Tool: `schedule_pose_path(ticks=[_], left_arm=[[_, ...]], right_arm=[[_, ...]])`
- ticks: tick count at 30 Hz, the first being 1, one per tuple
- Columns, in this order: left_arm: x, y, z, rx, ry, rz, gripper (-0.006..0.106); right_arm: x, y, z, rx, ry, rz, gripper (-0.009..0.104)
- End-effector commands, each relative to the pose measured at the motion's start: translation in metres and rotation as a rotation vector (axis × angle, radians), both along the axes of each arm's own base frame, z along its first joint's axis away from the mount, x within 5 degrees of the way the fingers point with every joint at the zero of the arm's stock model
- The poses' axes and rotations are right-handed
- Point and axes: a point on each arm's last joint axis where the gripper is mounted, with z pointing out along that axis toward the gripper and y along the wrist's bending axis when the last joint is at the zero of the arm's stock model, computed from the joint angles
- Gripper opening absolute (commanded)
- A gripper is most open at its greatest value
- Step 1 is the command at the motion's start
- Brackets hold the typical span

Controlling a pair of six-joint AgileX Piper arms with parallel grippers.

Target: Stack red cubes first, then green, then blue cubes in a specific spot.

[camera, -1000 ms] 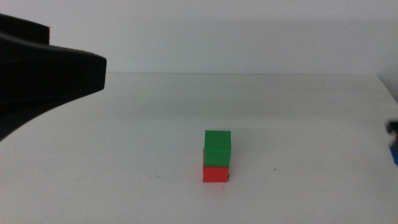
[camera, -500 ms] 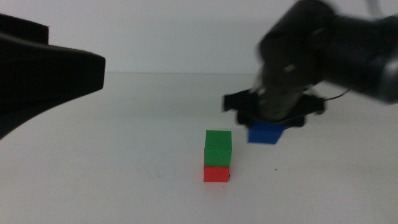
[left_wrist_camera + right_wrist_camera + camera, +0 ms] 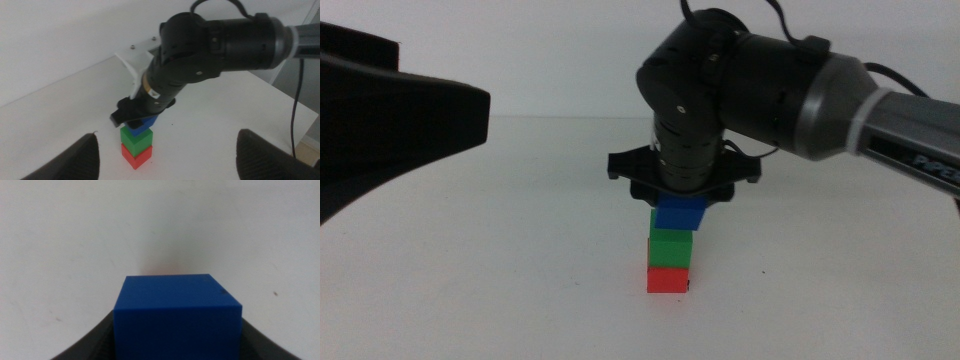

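The red cube sits on the white table with the green cube stacked on it. My right gripper reaches down from the right and is shut on the blue cube. It holds the blue cube at the green cube's top, shifted slightly right; I cannot tell whether they touch. The left wrist view shows the red cube, green cube and blue cube. The blue cube looms large at the bottom of the right wrist view. The spot is under the red cube; one black tick shows at its corner. My left gripper is open and waits high on the left.
The left arm is a large dark shape at the left edge of the middle view. A lone tiny black dot lies on the table right of the stack. The table's far edge meets a white wall.
My right gripper has come in from the right with the blue cube and moved left and up over the green cube. The left arm has not moved.
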Motion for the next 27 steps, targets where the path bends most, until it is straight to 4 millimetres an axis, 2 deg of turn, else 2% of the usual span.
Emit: schedule_pose_path(ticks=[1, 5, 16, 17, 19, 20, 22, 24, 26, 27], left_arm=[[0.0, 0.001, 0.0, -0.006, -0.016, 0.007, 0.094], [0.0, 0.001, 0.0, -0.006, -0.016, 0.007, 0.094], [0.0, 0.001, 0.001, -0.008, -0.017, 0.007, 0.094], [0.0, 0.001, 0.001, -0.009, -0.016, 0.006, 0.094], [0.0, 0.001, 0.001, -0.009, -0.016, 0.006, 0.094], [0.0, 0.001, 0.001, -0.007, -0.017, 0.007, 0.094], [0.0, 0.001, 0.001, -0.007, -0.017, 0.007, 0.094], [0.0, 0.001, 0.001, -0.007, -0.017, 0.007, 0.094], [0.0, 0.001, 0.001, -0.007, -0.017, 0.007, 0.094], [0.0, 0.001, 0.001, -0.007, -0.017, 0.007, 0.094]], right_arm=[[0.003, 0.005, 0.003, 0.0, 0.0, 0.02, 0.001], [0.006, 0.009, -0.007, -0.014, 0.016, 0.023, 0.001], [0.008, 0.013, -0.02, -0.027, 0.052, 0.043, 0.002], [0.008, 0.013, -0.02, -0.027, 0.052, 0.043, 0.007], [0.008, 0.013, -0.02, -0.028, 0.051, 0.043, 0.026], [0.008, 0.013, -0.02, -0.027, 0.052, 0.043, 0.043], [0.008, 0.013, -0.02, -0.027, 0.052, 0.043, 0.063], [0.008, 0.013, -0.02, -0.03, 0.049, 0.044, 0.079], [0.006, 0.01, -0.008, -0.021, 0.022, 0.047, 0.091], [-0.001, -0.002, 0.018, -0.007, -0.042, 0.049, 0.093]])
